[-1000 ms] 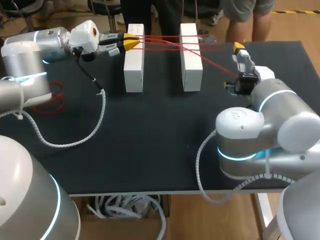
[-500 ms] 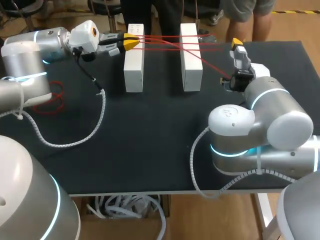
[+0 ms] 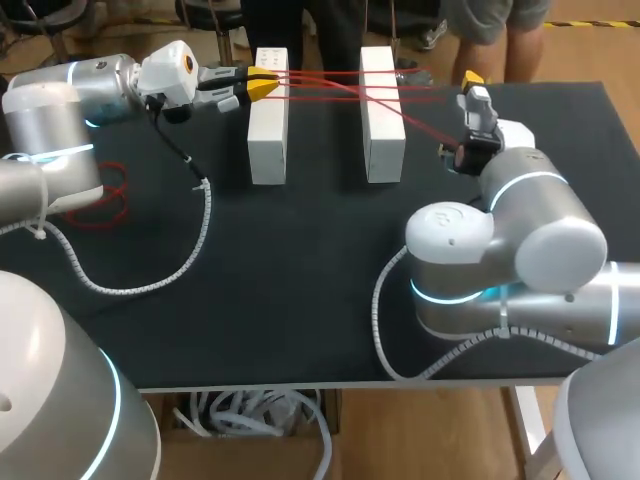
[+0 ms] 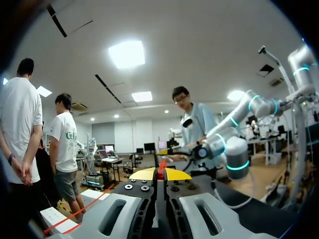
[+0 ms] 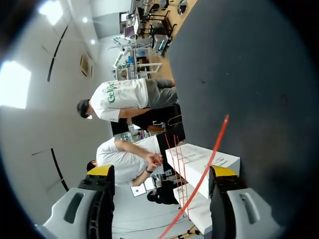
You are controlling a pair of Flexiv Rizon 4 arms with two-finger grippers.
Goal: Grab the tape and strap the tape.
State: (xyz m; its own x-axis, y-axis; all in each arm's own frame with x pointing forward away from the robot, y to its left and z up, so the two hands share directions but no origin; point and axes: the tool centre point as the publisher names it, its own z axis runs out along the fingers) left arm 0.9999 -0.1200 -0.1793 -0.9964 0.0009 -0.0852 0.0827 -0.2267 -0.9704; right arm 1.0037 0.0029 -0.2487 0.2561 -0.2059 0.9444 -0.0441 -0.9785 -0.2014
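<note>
Two upright white blocks [image 3: 268,115] [image 3: 382,110] stand at the far middle of the black table [image 3: 300,270]. Thin red tape [image 3: 325,80] runs in several strands across both blocks, and one strand slants down to the right arm's wrist. My left gripper [image 3: 262,88] is at the left block's far end, shut on the tape's end [image 4: 160,168] between its yellow tips [image 4: 160,174]. My right gripper [image 3: 472,85] hovers to the right of the right block. It is open [image 5: 162,174], and a red strand [image 5: 204,172] passes between its fingers without touching them.
A loose coil of red tape [image 3: 108,200] lies on the table at the left, by my left arm's base. White cable conduits [image 3: 150,280] [image 3: 385,330] trail from both arms over the table. My right arm's big elbow [image 3: 500,270] fills the near right.
My right arm has swung left and its gripper has moved a little farther back, toward the strands. The left gripper has kept still, shut on the tape.
</note>
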